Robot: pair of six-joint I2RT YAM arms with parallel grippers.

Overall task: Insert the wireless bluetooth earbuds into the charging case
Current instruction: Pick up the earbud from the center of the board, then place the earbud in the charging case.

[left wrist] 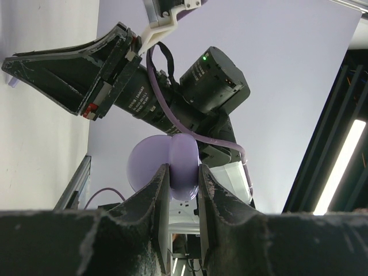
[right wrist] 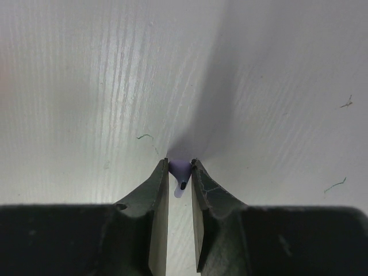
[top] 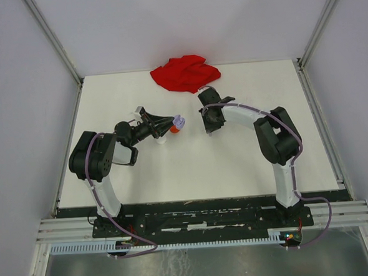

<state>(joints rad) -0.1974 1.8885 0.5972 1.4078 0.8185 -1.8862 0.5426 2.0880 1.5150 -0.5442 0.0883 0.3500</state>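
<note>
You have one white worktop point(top: 236, 166) with a single crumpled red cloth point(top: 185, 73) at the middle of its far edge, and both arms reach toward the centre. Your left claw point(left wrist: 183, 187) is closed firmly on the one lavender charging case point(left wrist: 172, 164). The case is pinched by its rounded body and held off the surface, a little left of the worktop's centre, and it looks hinged open into two lobes. Your right claw point(right wrist: 180, 164), just right of centre, is narrowed almost shut on one tiny lavender earbud point(right wrist: 180, 172). Its tips are low over the worktop, and you cannot tell whether they touch it. In the top view one small orange-red piece point(top: 174, 130) sits just beside the case, but it is too small to identify. No other earbuds show. You appear to be at the pick-up stage: the bud is gripped and not yet in the case. Next you need to lift it, carry it left to the case, line its stem up with a socket, and keep the left grip steady. The bud is slippery and barely held, so move slowly.
</note>
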